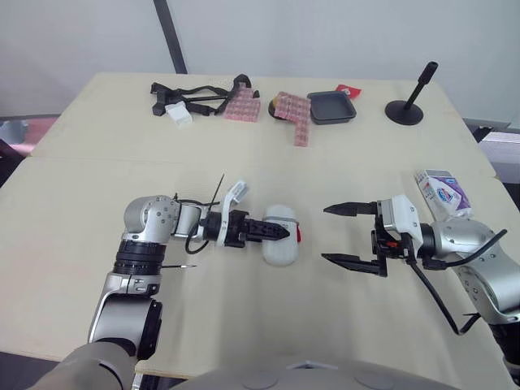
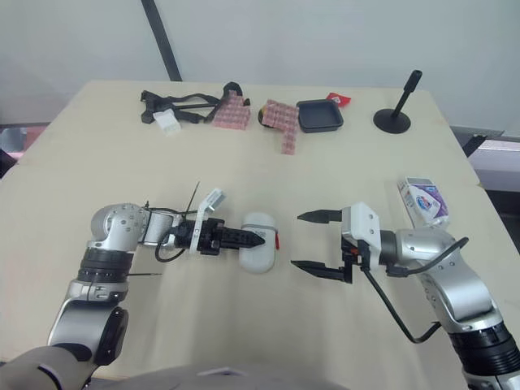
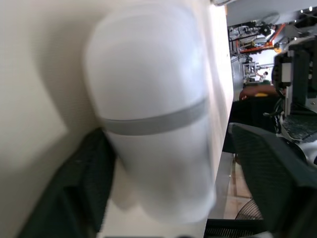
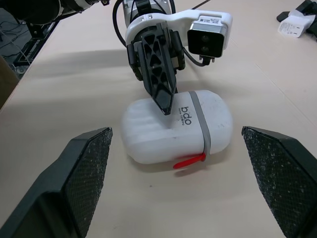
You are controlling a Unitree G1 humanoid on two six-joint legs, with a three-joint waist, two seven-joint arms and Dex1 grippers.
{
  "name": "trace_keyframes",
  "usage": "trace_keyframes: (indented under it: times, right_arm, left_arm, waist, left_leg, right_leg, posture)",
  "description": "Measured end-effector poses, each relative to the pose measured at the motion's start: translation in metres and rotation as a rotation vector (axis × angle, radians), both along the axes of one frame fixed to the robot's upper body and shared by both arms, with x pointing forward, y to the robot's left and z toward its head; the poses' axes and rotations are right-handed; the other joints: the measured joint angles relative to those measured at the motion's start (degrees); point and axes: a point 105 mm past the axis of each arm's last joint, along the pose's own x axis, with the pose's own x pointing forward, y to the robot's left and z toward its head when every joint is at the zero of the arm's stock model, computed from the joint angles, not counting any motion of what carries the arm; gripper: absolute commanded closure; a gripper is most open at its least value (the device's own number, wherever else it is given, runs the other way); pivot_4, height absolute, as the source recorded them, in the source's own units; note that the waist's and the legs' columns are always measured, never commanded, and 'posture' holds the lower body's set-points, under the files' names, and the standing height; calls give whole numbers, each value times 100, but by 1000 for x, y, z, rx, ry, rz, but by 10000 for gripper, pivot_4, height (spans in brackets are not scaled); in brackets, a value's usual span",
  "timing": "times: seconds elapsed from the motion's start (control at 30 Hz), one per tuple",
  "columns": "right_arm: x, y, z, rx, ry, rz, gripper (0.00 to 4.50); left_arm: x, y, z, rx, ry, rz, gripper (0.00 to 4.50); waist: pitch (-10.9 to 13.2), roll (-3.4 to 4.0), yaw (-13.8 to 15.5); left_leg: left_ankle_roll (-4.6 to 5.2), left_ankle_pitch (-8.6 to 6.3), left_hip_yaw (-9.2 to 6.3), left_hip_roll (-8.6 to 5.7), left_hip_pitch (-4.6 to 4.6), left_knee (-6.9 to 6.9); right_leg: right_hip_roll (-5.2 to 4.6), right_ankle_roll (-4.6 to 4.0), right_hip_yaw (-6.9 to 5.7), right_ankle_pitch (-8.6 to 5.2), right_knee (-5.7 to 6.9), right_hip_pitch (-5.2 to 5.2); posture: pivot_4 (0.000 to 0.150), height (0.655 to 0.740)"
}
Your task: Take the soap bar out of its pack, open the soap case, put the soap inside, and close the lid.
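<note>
The white soap case (image 1: 280, 253) lies closed on the table (image 1: 97, 187) in the middle of the frame. The left gripper (image 1: 284, 234), its fingers apart, rests its tip on the lid, most likely to pin the case so it cannot slide. The right gripper (image 1: 325, 234) faces it from just right of centre with fingers spread wide, level with the red latch (image 4: 189, 161) and seemingly ready to work it, while the soap pack (image 1: 443, 193) lies at the right edge beside that arm.
</note>
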Motion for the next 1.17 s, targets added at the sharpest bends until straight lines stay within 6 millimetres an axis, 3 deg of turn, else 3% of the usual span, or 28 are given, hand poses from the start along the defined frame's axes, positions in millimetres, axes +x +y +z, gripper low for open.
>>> trace_keyframes:
  times: [0.33,0.5,0.67,0.97,1.17]
  right_arm:
    - [0,1,-1,0,3,4,0]
    - [1,-1,-2,3,17,-7,0]
    - [4,-9,-10,3,44,-43,0]
    - [8,-31,-34,9,62,-155,0]
    - [15,-39,-40,36,51,-215,0]
  left_arm:
    - [9,20,2,47,-112,7,119]
    - [25,41,8,102,-341,27,119]
    - [26,47,21,54,-615,-2,119]
    - [21,74,10,152,-1122,82,119]
    - [24,89,-3,249,-1199,138,119]
  waist:
    - [3,2,-127]
    - [9,5,-124]
    - [9,6,-97]
    - [8,7,-114]
    - [8,7,-133]
  left_leg:
    - [8,5,-3,3,0,-12]
    - [0,9,-4,3,-16,-20]
    - [-1,8,-21,2,-61,-18]
    - [-4,7,-53,4,-76,-8]
    - [4,8,-52,5,-67,-3]
  right_leg:
    - [4,-5,-1,1,1,-7]
    - [3,-4,-6,2,-16,-16]
    - [2,-2,-30,2,-34,-37]
    - [-3,-1,-68,3,-36,-31]
    - [-3,-2,-67,2,-16,-32]
  posture:
    - [1500,7400]
    - [1500,7400]
    - [1500,7400]
    - [1500,7400]
    - [1500,7400]
